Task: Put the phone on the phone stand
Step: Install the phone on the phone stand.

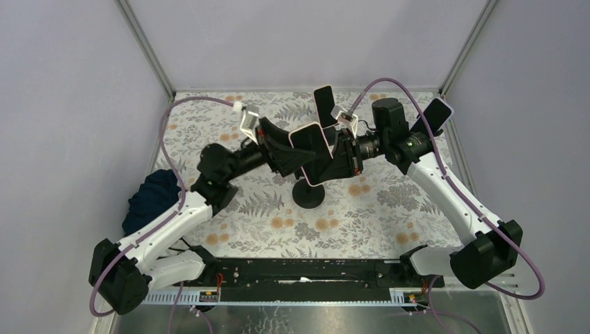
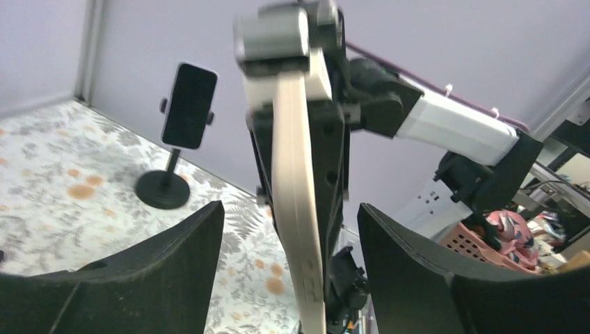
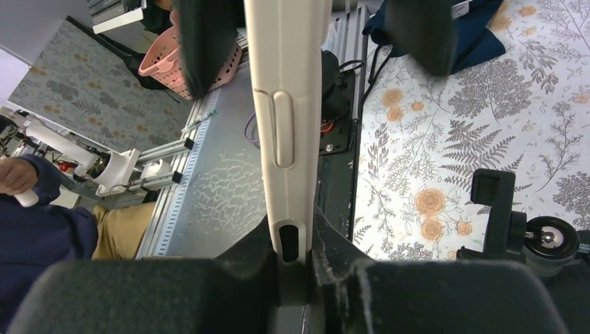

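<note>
Jaws of the left gripper (image 2: 292, 209) are seen spread wide in the left wrist view. The cream-cased phone (image 2: 296, 174) stands edge-on in the gap between them and is touched by neither finger. Its far end is taken up by the black head of the right arm (image 2: 452, 129), which reaches in from behind. Further back, a dark phone on a separate black stand (image 2: 186, 104) is set on the floral-patterned surface (image 2: 56, 181); it is judged to be no part of the job.

In the right wrist view the jaws of the right gripper (image 3: 292, 243) are clamped on the near end of the phone. The case's cream side, with its long button, runs up the middle of the picture. The dark fingers (image 3: 205, 42) of the left gripper are seen at the top, one on each side and apart from the case. Low on the right, the empty black phone stand with a round base (image 3: 497, 216) is seen on the surface, its clamp holding nothing.

In the top external view both grippers are seen meeting over the middle of the surface. The phone is held in the air between them, its dark screen facing upward at a tilt, above the empty stand's round base.

The task is judged to be partly done: the phone is off the surface and carried by the right jaws alone, but it is not yet placed. It remains to be lowered, turned to suit the clamp, seated in the stand and let go.
</note>
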`<action>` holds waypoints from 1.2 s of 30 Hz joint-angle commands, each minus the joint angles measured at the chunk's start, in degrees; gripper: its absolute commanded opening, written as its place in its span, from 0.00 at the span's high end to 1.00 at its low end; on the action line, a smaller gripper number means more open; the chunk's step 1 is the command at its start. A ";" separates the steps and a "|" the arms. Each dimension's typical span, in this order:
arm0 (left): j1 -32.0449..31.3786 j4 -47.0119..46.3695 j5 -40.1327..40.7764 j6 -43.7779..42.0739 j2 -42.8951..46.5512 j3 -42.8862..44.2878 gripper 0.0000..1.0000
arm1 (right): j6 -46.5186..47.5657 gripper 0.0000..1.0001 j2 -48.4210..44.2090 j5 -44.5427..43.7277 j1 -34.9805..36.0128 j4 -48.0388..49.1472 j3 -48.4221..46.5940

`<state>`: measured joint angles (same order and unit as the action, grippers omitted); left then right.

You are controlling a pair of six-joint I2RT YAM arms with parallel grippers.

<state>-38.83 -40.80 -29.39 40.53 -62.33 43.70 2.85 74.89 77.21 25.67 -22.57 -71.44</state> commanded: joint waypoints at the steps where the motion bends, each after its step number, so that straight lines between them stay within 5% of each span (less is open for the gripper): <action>1: 6.98 12.89 -9.99 -0.69 1.10 10.80 0.20 | 3.88 1.00 -0.82 1.57 0.47 -3.07 -1.36; 4: 10.06 30.84 -18.20 -5.44 -2.85 21.10 0.21 | 8.41 1.00 -0.67 0.51 0.50 -7.33 -2.67; 9: 10.35 48.30 -24.42 -13.24 -8.55 31.02 0.24 | 15.04 1.00 -0.31 -2.69 0.86 -13.06 -4.35; 16: 10.35 61.00 -24.87 -20.24 -12.53 38.31 0.28 | 17.46 1.00 -0.18 -4.05 0.99 -15.43 -5.68; 26: 10.36 57.91 -30.99 -18.33 -14.14 38.45 0.63 | 17.46 1.00 0.16 -5.13 1.20 -15.55 -5.64; 36: 10.35 57.20 -33.56 -18.92 -14.01 36.84 0.52 | 17.11 1.00 0.86 -4.95 1.24 -15.58 -6.08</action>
<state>-28.82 17.61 -60.40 21.91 -76.27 81.49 19.31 75.61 69.89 26.26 -39.24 -74.19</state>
